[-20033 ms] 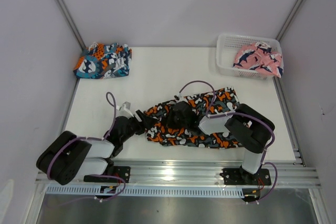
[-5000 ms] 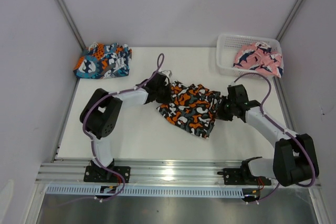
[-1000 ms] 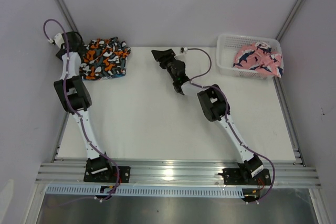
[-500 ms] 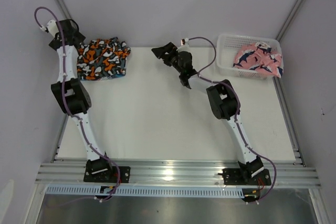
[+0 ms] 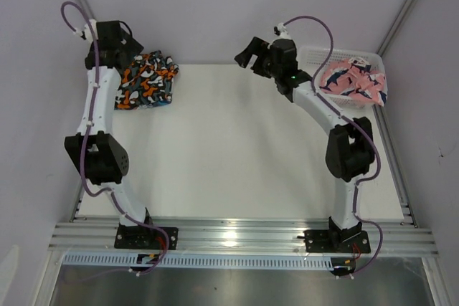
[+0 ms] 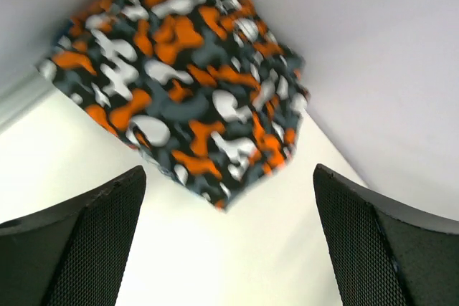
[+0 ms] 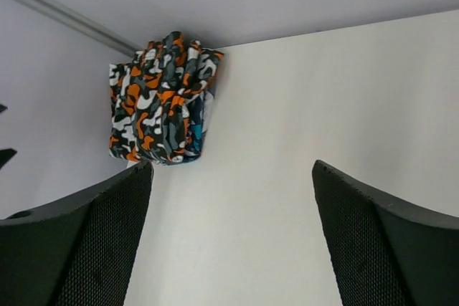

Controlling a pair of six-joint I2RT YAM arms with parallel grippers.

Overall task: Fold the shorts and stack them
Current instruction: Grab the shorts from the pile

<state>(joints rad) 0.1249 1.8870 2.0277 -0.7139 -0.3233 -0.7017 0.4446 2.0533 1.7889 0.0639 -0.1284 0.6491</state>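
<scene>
Orange camouflage shorts folded atop blue-teal shorts, left pincer spread empty, right pincer spread empty

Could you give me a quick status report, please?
Left gripper: fingers open, empty. Right gripper: same. Camouflage shorts folded atop blue patchwork shorts, far-left corner. Pink shorts crumpled in basket. Nothing blocking.

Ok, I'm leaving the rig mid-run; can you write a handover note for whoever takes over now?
Left gripper: jaws open, empty, by the stack. Right gripper: jaws open, empty.
Camouflage shorts lie folded on the blue-teal shorts at the far left corner. Pink shorts sit bunched in the white basket.
Left to do: fold the pink pair, add it to the stack.
</scene>
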